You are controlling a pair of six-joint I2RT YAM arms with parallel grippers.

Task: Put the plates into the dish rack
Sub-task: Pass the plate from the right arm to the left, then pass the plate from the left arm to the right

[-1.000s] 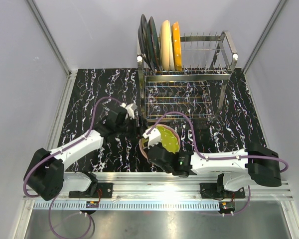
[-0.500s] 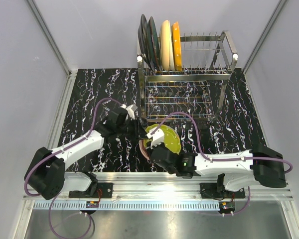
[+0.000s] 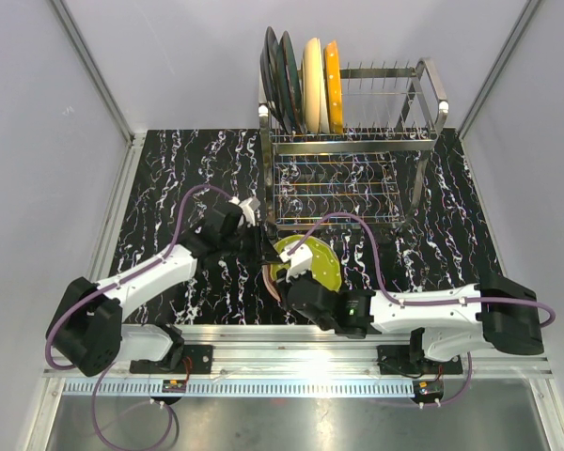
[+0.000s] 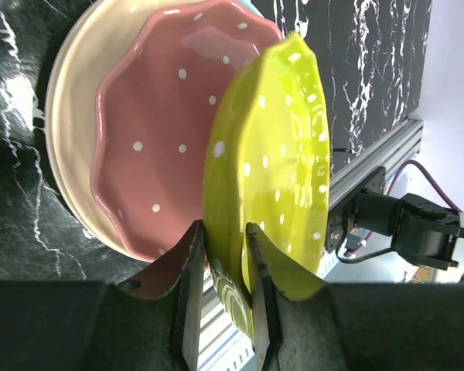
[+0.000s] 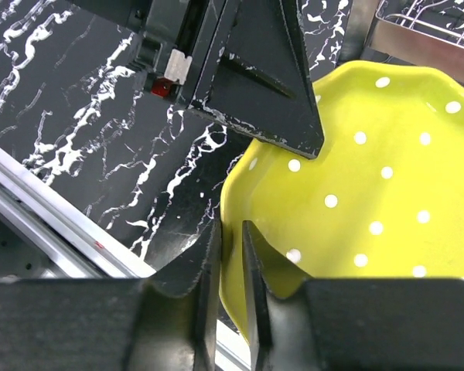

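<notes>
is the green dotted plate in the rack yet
No, the green plate is over the table in front of the dish rack, not in it.

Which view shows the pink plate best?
The left wrist view: the pink plate shows most of its dotted face, lying on a cream plate. In the top view only its edge peeks from under the green plate. The right wrist view does not show it.

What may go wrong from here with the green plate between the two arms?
1. The green plate stands tilted, pinched at its rim by the left jaws; it may slip onto the pink plate beneath.
2. The right jaws straddle the same rim; if the arms move apart, the plate may twist or chip.
</notes>
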